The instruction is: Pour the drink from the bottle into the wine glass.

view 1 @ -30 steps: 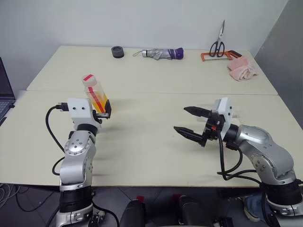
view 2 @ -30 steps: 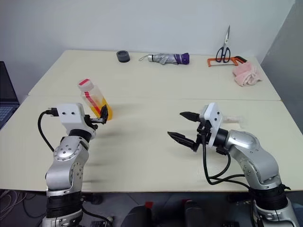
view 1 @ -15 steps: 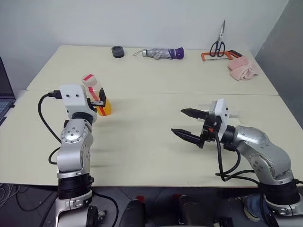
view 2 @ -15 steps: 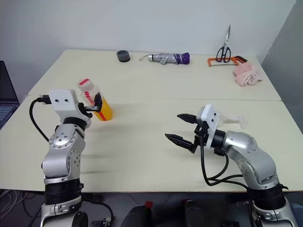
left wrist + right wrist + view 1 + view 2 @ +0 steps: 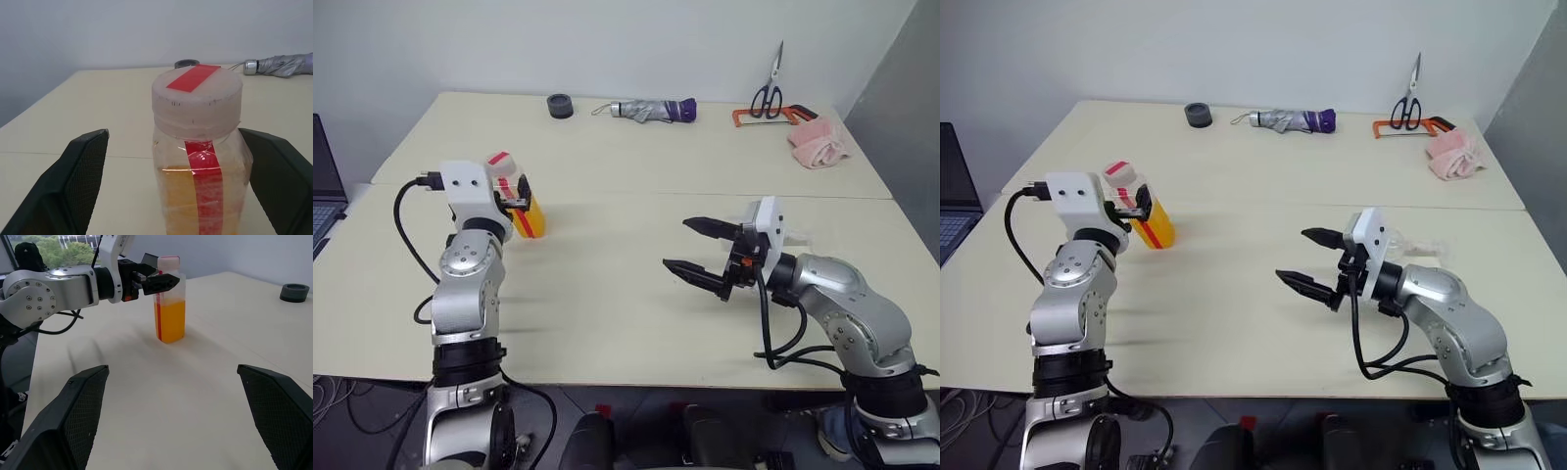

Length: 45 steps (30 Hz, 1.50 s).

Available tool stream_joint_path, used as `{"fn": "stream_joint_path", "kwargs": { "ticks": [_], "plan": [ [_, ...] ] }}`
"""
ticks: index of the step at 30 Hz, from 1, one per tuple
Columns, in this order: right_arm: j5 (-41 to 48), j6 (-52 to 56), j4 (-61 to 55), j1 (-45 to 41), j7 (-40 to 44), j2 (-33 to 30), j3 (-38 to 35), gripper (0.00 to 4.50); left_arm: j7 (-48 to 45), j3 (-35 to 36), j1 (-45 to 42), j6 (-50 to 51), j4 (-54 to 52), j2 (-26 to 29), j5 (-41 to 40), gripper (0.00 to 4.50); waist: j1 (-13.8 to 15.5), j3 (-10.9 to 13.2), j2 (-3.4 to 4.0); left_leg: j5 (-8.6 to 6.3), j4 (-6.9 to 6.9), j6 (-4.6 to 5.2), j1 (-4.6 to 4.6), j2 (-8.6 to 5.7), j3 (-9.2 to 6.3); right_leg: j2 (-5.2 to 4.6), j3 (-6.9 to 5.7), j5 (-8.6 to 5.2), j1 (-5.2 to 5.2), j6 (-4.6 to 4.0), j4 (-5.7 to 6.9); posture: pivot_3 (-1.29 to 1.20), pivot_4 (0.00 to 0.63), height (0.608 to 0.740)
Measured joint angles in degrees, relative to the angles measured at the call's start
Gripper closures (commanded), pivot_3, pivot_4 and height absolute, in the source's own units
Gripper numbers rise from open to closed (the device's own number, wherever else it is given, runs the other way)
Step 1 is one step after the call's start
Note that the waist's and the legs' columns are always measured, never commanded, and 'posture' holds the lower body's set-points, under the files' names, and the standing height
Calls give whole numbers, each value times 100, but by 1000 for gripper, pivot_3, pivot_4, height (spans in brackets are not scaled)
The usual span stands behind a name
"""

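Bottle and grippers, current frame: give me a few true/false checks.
1. The bottle stands upright on the table. True.
2. Its cap is off. False: the cap is on.
3. The left gripper has its fingers on either side of the bottle. True.
4. The right gripper is shut on the scissors. False: its jaws are open and empty, and the scissors lie at the table's far edge.
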Motion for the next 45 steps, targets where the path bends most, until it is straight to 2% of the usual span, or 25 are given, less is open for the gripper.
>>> {"fn": "stream_joint_path", "kwargs": {
  "ticks": [27,30,36,38,45],
  "plan": [
    [-21,51,2,-64,-59,75,2,0,-260,-153,-292,-515,969,3,50,46,0,0,0,0,1,0,-1,-1,-8,-4,-4,1,0,-1,2,0,150,740],
    [-23,50,5,-80,-65,82,3,0,-274,-159,-299,-589,1080,3,51,680,0,0,0,0,1,0,-1,-1,-8,-4,-5,1,0,-1,2,0,150,740],
    [-23,49,8,-127,-87,116,3,0,-297,-205,-302,-627,1092,-7,47,2503,-1,0,0,1,2,0,-1,-1,-9,-5,-5,1,0,-1,3,0,150,740],
    [-23,50,8,-127,-89,117,3,0,-300,-209,-302,-629,1092,-8,48,2632,-1,0,0,0,2,0,-1,0,-9,-5,-6,1,0,-1,3,0,150,740],
    [-69,34,56,-134,-78,117,7,0,-292,-246,-252,-746,1074,-26,88,2634,-1,0,0,0,2,0,-2,-1,-9,-5,-6,1,0,-2,3,0,150,740]
  ]
}}
